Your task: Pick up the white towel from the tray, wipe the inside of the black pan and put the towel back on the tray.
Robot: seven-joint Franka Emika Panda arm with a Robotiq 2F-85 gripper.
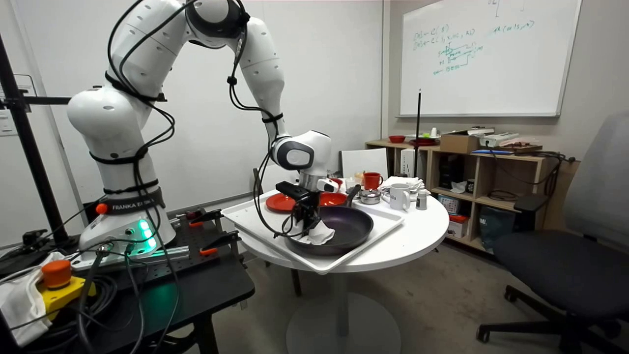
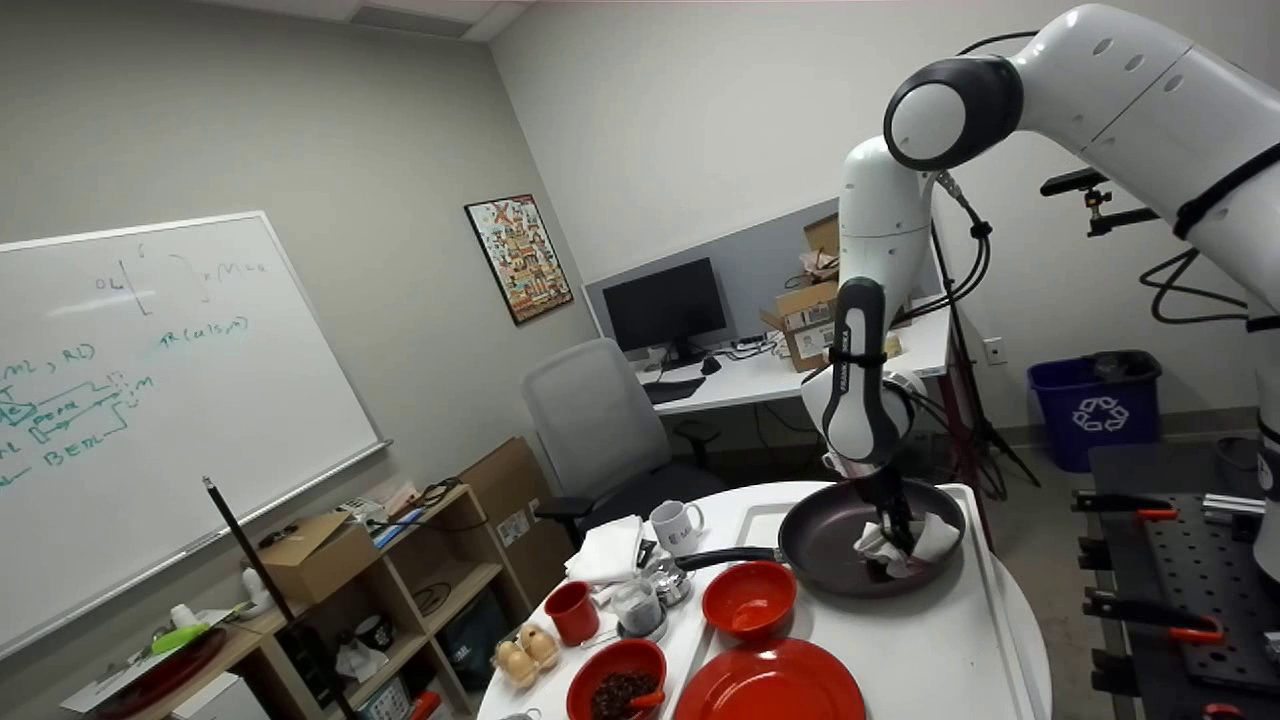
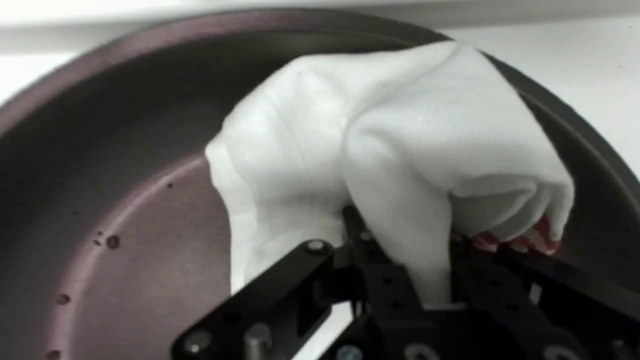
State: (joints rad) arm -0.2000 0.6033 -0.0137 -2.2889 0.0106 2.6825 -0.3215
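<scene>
The white towel [image 3: 400, 125] is bunched and folded, with part of it pinched between the fingers of my gripper [image 3: 406, 237], which is shut on it. Loose folds spread over the inside of the black pan [image 3: 150, 285] and reach up toward its rim in the wrist view. In both exterior views the gripper [image 1: 305, 221] points down into the pan [image 1: 349, 223], with the towel [image 2: 935, 540] inside near the side away from the handle. The pan sits on the white tray [image 2: 950, 650]. A small red and white patch under the towel's edge is unclear. The towel's underside is hidden.
A red plate [image 2: 770, 685] and a red bowl [image 2: 750, 598] are near the pan's handle [image 2: 725, 558]. Beyond stand a white mug [image 2: 675, 528], a red mug [image 2: 572, 612], folded white cloths [image 2: 605, 550], glass jars, eggs [image 2: 525, 655] and another red bowl [image 2: 615, 665].
</scene>
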